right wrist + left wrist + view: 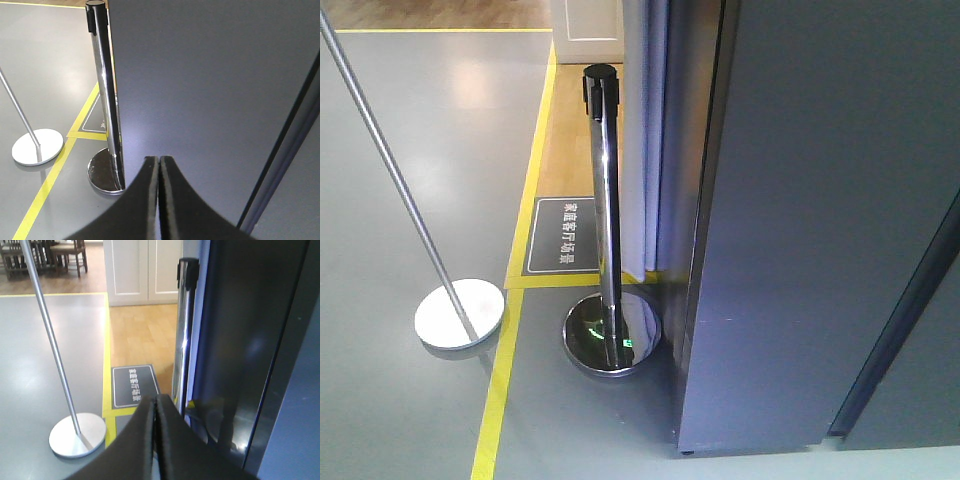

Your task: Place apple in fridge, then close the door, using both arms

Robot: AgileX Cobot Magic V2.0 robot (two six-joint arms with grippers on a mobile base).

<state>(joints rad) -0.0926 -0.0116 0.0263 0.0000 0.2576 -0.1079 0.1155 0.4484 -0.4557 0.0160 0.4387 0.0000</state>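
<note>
Nearest, the left pincer (156, 405) and right pincer (158, 165) are seen pressed together, nothing held. Beyond, the fridge (820, 220) presents flat, stiff, slick grey panels; no apple is seen. A chrome post (605, 200) stands behind.

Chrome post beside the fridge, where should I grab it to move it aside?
Grip the post on its slim upright shaft just below the black cap, fingers closing across it. Come from the open floor on its left in the front view; the fridge stands close on the other side. Its wide base looks heavy, so expect to drag.
</note>
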